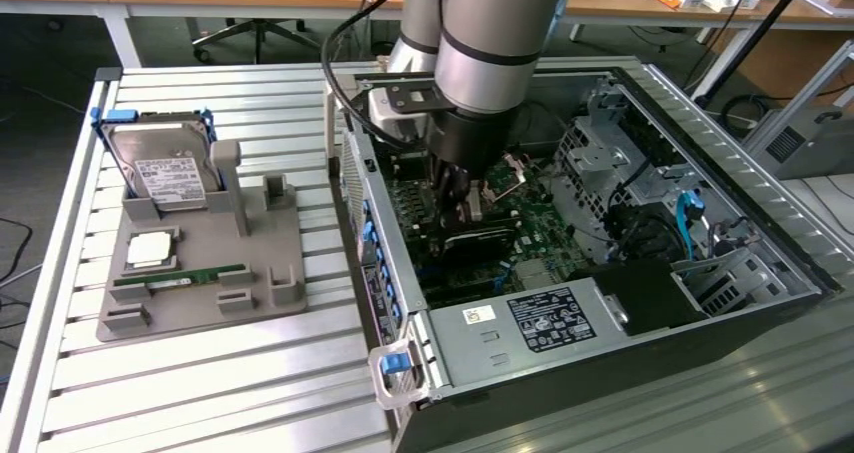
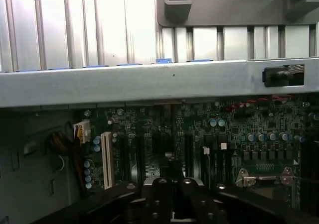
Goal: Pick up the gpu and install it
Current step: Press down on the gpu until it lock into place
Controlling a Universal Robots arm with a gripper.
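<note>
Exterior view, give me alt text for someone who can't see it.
A silver robot arm's gripper, shut, reaches down into an open black computer case, over a dark flat card on the green motherboard. On the exterior view's left, a grey holder tray carries a silver hard drive.

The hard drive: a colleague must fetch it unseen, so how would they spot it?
Start at the grey parts holder on the slatted table, at the exterior view's left of the open computer case. The hard drive leans at its far end: a silver box with a white label, in blue rails, bigger than the green memory stick.
</note>
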